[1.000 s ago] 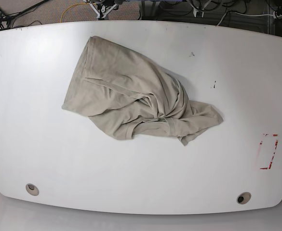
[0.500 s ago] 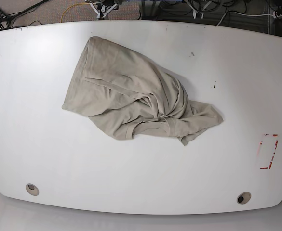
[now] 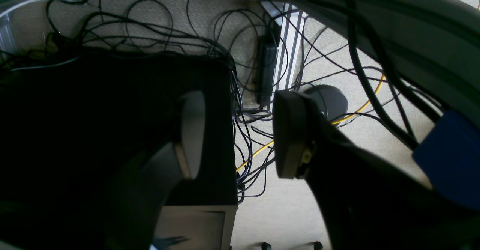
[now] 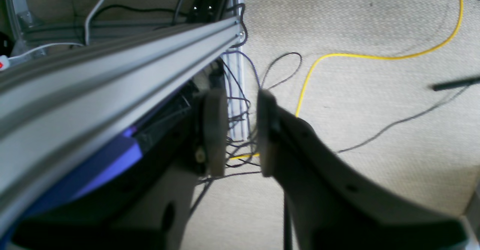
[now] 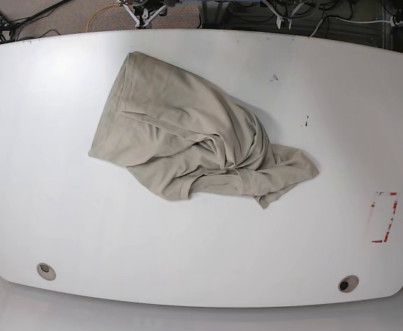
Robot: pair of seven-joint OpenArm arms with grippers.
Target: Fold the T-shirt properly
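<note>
T-shirt (image 5: 194,141), one, crumpled on table (image 5: 63,207); left gripper (image 3: 240,133) wide, right gripper (image 4: 242,130) narrowly parted

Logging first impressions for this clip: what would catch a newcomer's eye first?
A crumpled beige T-shirt lies bunched near the middle of the white table, with no arm over it. Both wrist views look at carpet and tangled cables instead: the left gripper and right gripper stand open and hold nothing.

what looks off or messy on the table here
The T-shirt lies crumpled and askew on the white table, bunched into twisted wrinkles near its middle rather than spread flat. Small dark specks and a red-marked patch show near the table's right edge.
</note>
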